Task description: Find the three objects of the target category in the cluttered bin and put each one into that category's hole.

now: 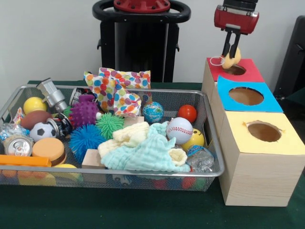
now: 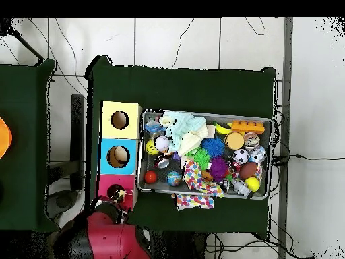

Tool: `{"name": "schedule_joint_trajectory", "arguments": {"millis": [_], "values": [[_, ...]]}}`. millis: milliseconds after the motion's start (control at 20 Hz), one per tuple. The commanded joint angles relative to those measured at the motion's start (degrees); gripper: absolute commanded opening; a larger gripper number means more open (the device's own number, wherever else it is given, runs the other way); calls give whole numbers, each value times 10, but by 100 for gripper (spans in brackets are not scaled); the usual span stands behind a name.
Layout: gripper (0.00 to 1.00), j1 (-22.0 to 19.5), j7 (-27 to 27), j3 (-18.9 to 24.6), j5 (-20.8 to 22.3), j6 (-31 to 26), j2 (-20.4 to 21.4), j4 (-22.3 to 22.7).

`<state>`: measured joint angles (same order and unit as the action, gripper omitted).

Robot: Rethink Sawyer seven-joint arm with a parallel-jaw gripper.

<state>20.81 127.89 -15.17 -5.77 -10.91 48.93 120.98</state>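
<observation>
Yellowish and rounded, with a small pale ring or tag hanging off one side, the held object sits pinched between the dark fingers of my gripper, which I read as closed narrowly on it, hanging right over the red box and its hole. What matters for the release is that the piece lies directly below the fingertips and just above the hole's rim on the side nearer the bin, so in my judgement the drop line falls at the edge of the opening, not its middle (I cannot tell from the front view alone how deep into the box top the gripper stands). The overhead view backs this up: the red arm reaches in over the corner of the green table where the red box ends the row, with the blue box and the yellow box lined up beyond it along the wire bin. I cannot make out a long axis on the piece; it looks roughly round, so orientation should matter little. I would nudge toward the hole's centre before opening. In the bin, balls remain plentiful: a baseball, a red ball, a globe ball, and a soccer ball near the opposite end, beside the brown football.
</observation>
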Motion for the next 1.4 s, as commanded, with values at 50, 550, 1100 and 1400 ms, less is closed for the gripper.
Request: {"name": "schedule_joint_trajectory", "arguments": {"millis": [50, 550, 1100, 1400], "values": [[0, -2, 102, 6, -39, -46, -31, -62], [0, -10, 94, 14, -47, -39, -40, -61], [0, -12, 75, 13, -30, -15, -43, -62], [0, -9, 68, 13, -25, -20, -46, -69]]}}
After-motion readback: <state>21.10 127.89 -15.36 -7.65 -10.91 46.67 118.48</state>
